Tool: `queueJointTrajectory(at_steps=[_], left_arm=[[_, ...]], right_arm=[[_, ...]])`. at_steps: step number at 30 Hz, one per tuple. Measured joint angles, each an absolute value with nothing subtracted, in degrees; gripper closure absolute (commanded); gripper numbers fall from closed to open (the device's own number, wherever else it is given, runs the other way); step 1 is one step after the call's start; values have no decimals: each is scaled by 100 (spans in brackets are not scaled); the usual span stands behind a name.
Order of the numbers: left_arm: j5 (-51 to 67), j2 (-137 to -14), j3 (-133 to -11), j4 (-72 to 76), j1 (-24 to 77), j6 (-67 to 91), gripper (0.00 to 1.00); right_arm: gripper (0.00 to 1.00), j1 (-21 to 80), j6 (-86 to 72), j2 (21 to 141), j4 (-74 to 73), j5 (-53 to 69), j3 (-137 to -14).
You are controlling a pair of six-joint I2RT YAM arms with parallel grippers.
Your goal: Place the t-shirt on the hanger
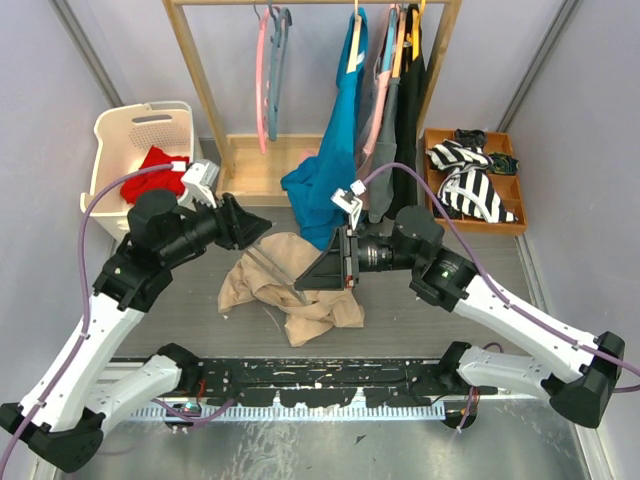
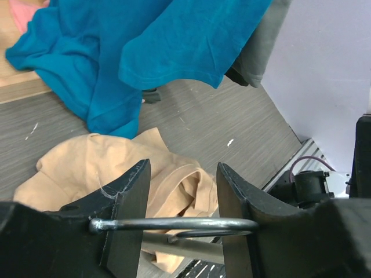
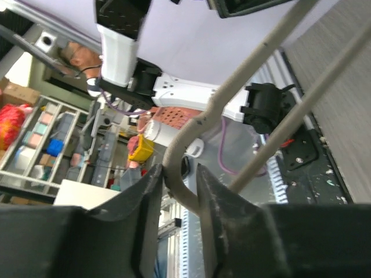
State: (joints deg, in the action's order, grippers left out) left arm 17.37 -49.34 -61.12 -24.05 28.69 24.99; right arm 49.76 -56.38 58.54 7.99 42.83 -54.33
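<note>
The beige t-shirt (image 1: 300, 310) lies crumpled on the grey table between the arms; it also shows in the left wrist view (image 2: 75, 168). The pale grey hanger (image 1: 268, 270) slants above it, between the two grippers. My right gripper (image 1: 300, 283) is opening around a curved part of the hanger (image 3: 232, 87), which fills the narrow gap at the right gripper (image 3: 178, 171). My left gripper (image 1: 266, 228) is closed on the hanger over the shirt. In the left wrist view the hanger's metal hook (image 2: 174, 223) is held between the fingers of the left gripper (image 2: 182, 171).
A wooden rack (image 1: 190, 70) stands at the back with a pink hanger (image 1: 262, 90), a blue-grey hanger (image 1: 278, 70), a teal garment (image 1: 330, 170) and dark clothes. A white basket (image 1: 110, 135) with red cloth (image 1: 150, 172) is back left. A wooden tray (image 1: 432, 180) with striped cloth is back right.
</note>
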Motion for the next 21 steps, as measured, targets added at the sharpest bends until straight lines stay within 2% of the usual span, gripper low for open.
queueJointTrajectory(at_steps=[2, 6, 12, 21], left_arm=[[1634, -5006, -6272, -2644, 2871, 2394, 77], [1409, -5207, -6687, -3203, 2869, 2171, 80], [1164, -5872, -7505, -4182, 2869, 1846, 82], [1052, -6652, -7900, -5087, 2971, 1669, 81]], right_arm=[[42, 4976, -5352, 5865, 222, 4143, -5627], [33, 4976, -4364, 5942, -1511, 3566, -6628], [31, 4976, -3142, 6093, -3247, 2757, -8036], [31, 5039, -2062, 6934, -4344, 2051, -8674]])
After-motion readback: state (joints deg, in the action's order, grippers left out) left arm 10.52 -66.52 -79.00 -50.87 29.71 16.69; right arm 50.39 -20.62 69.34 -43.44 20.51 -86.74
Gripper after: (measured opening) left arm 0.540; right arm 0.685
